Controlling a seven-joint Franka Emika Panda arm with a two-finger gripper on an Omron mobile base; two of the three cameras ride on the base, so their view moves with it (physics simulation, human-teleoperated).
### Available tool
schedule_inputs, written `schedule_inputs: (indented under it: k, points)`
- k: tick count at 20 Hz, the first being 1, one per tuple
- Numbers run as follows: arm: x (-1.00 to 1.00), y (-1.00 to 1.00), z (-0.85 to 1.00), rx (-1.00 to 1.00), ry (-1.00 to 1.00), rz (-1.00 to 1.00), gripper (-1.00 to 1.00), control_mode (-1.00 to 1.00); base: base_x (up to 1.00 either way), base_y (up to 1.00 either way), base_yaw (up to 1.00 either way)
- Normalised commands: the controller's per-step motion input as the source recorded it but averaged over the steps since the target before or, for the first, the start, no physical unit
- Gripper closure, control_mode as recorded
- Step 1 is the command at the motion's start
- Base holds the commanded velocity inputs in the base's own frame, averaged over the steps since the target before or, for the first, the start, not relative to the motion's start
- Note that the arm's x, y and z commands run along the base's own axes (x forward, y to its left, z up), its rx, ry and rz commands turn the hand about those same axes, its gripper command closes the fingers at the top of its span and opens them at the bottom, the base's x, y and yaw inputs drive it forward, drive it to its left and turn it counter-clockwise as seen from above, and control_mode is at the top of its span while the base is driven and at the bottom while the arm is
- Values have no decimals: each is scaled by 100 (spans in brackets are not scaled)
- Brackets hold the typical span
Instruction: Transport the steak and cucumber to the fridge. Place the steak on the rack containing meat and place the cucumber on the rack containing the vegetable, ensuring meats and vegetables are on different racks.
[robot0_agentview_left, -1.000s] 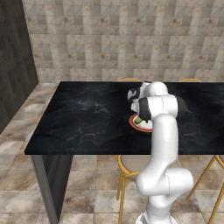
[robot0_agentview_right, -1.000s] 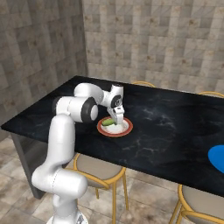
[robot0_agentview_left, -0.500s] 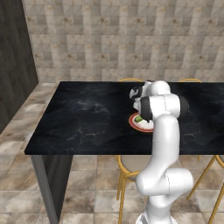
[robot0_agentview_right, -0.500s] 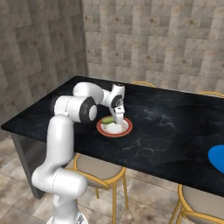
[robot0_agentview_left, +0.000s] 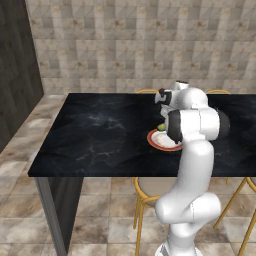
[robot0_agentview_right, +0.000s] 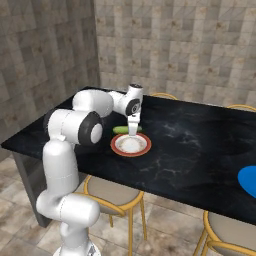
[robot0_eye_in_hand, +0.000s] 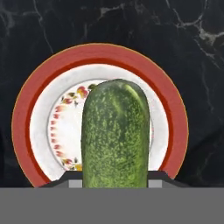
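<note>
At frame centre of the hand view, the cucumber sits clamped in the gripper above the red-rimmed plate on the tabletop. Pickup looks done; next, set it down on the tabletop.

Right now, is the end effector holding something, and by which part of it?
Yes. The end effector holds the cucumber near one end, its fingers on the two long sides. The free end sticks out over the red-rimmed plate.
</note>
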Motion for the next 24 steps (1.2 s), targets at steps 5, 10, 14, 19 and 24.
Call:
schedule_inputs:
  k: [5,10,14,19,24]
  points:
    - [-62,-5,76,0,-1,-28,100,-100,0,0,0]
    - [-48,-2,56,0,-4,-32,100,-100,0,0,0]
    - [-32,0,50,0,-1,-27,100,-100,0,0,0]
    - [-44,-3,54,1,-1,-14,100,-100,0,0,0]
    - [-81,-11,48,4,-7,0,100,-100,0,0,0]
